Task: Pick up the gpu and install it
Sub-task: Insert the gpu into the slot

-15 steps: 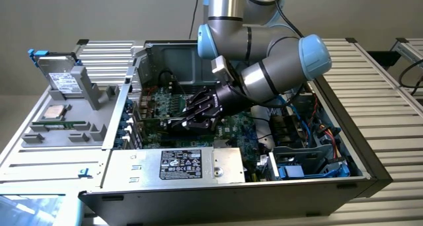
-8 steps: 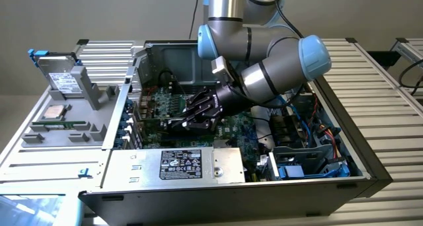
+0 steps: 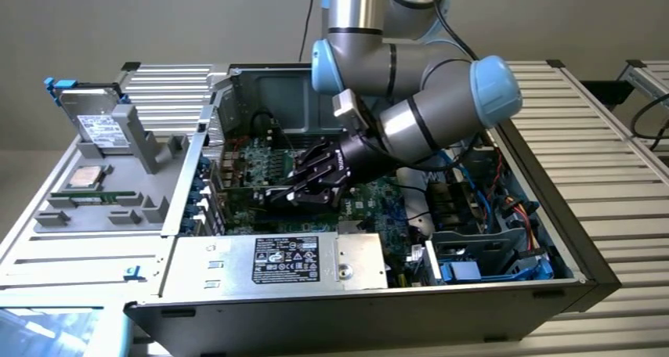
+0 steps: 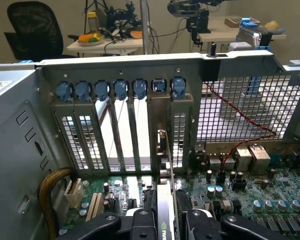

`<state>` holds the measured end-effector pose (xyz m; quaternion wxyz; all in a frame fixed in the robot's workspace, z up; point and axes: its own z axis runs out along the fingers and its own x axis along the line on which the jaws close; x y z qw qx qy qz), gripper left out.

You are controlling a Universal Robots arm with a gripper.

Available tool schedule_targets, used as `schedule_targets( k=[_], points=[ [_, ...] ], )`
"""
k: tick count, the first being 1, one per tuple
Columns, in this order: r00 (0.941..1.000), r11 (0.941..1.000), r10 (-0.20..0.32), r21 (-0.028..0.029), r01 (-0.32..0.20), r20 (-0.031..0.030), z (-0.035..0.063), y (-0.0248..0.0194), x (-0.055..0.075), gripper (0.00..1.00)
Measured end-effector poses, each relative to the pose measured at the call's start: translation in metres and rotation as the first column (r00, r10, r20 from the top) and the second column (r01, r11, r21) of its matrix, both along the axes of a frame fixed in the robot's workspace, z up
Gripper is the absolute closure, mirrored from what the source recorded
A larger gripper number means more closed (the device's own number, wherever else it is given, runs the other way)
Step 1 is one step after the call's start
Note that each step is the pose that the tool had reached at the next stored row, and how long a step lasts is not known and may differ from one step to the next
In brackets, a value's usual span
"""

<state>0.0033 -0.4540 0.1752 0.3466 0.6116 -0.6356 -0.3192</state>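
Observation:
My gripper (image 3: pixel 312 183) is deep inside the open computer case, shut on the gpu (image 3: pixel 280 198). The card's black cooler shows just under the fingers, low over the green motherboard (image 3: pixel 378 210). In the wrist view the gpu (image 4: pixel 164 200) stands edge-on between my two black fingers (image 4: pixel 140 226), and the gripper (image 4: pixel 165 224) clamps it from both sides. Its silver bracket end (image 4: pixel 162 150) reaches up against the rear slot panel (image 4: pixel 121 125), in an opening between perforated slot covers. Whether the card's lower edge sits in a motherboard (image 4: pixel 255 200) slot is hidden.
Blue retaining clips (image 4: pixel 121 90) line the top of the slot panel. A yellow-sleeved cable (image 4: pixel 49 195) curls near the case wall. The power supply (image 3: pixel 284 259) lies at the case front, with blue cables (image 3: pixel 502 216) on the exterior view's right. A grey parts tray (image 3: pixel 105 192) with a drive (image 3: pixel 99 130) stands on the exterior view's left.

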Motion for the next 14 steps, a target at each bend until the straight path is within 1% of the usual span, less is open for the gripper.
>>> schedule_targets(
  k=[3,11,14],
  points=[
    [1.0000,1.0000,0.000,-0.0007,0.000,-0.0001,0.0002,-0.0001,-0.0009,0.72],
    [1.0000,1.0000,-0.001,0.0002,0.001,0.0003,-0.0001,-0.0001,0.0008,0.72],
    [1.0000,1.0000,0.000,-0.0008,0.000,0.0014,0.0003,-0.0002,-0.0002,0.72]
  ],
)
